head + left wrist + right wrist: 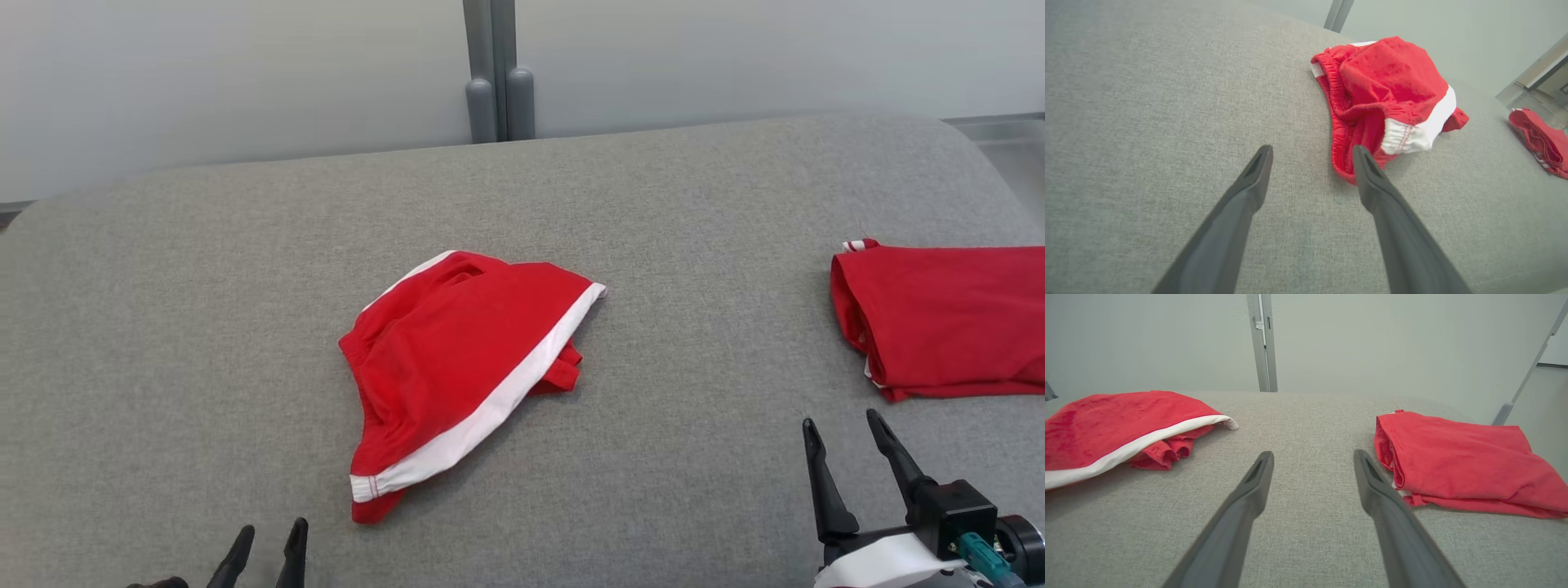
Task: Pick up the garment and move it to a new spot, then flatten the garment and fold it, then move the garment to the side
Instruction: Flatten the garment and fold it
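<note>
The garment (457, 359), red shorts with a white side stripe, lies crumpled in the middle of the grey padded surface (204, 327); it also shows in the left wrist view (1384, 94) and the right wrist view (1114, 424). My left gripper (265, 543) is at the bottom left, open and empty, its fingertips just short of the garment's near waistband end (1347, 163). My right gripper (845, 433) stands open and empty at the lower right, between the two red pieces (1312, 457).
A second red garment (939, 322), folded, lies at the right edge of the surface (1453, 457). A pale wall with a grey post (498, 73) runs behind the surface's far edge.
</note>
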### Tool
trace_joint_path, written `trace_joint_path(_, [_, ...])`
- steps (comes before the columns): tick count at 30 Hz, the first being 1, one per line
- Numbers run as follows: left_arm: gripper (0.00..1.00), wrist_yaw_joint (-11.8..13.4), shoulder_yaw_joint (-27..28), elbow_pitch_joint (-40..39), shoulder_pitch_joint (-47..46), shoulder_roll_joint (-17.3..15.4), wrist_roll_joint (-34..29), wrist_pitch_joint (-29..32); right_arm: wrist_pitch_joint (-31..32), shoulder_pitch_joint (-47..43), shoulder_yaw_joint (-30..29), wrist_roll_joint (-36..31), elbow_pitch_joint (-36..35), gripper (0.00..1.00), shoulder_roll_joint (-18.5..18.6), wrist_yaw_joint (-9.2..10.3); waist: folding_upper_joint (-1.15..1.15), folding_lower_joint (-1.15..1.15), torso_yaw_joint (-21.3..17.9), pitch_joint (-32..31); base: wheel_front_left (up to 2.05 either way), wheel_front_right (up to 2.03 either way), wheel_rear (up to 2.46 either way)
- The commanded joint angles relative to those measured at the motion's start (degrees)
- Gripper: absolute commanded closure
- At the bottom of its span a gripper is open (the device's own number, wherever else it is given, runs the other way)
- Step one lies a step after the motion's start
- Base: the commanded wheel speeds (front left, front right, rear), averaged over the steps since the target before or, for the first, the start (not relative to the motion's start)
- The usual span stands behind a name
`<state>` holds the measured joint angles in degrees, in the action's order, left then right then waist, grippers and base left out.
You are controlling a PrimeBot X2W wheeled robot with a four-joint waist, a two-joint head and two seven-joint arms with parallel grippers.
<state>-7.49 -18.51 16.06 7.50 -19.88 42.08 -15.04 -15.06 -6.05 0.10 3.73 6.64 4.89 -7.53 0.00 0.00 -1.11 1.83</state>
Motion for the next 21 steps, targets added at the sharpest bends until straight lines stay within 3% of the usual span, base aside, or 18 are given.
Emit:
trace_joint_path(1, [0.00,0.0,2.8,-1.6,1.4,1.6,-2.0,-0.2,-0.2,-0.9,-0.5,-0.2,-0.8,0.00,0.5,0.09,0.00,0.00,1.7,-1.5,0.00,0.00,0.00])
trace_joint_path(7, [0.00,0.0,10.8,-8.7,4.7,7.1,-10.5,-0.1,-0.1,-2.0,-1.0,-0.4,-3.0,0.00,1.1,0.09,0.00,0.00,3.7,-3.2,0.00,0.00,0.00])
trace_joint_path(14, [0.00,0.0,11.8,-12.3,7.5,9.4,-16.7,-0.1,-0.1,-2.1,-1.3,-0.5,-3.5,0.00,1.2,0.09,0.00,0.00,4.6,-4.9,0.00,0.00,0.00])
trace_joint_path(21, [0.00,0.0,13.5,-10.1,8.6,11.0,-20.0,-0.1,-0.1,-1.9,-0.7,-0.4,-2.5,0.00,0.4,0.09,0.00,0.00,4.4,-5.8,0.00,0.00,0.00])
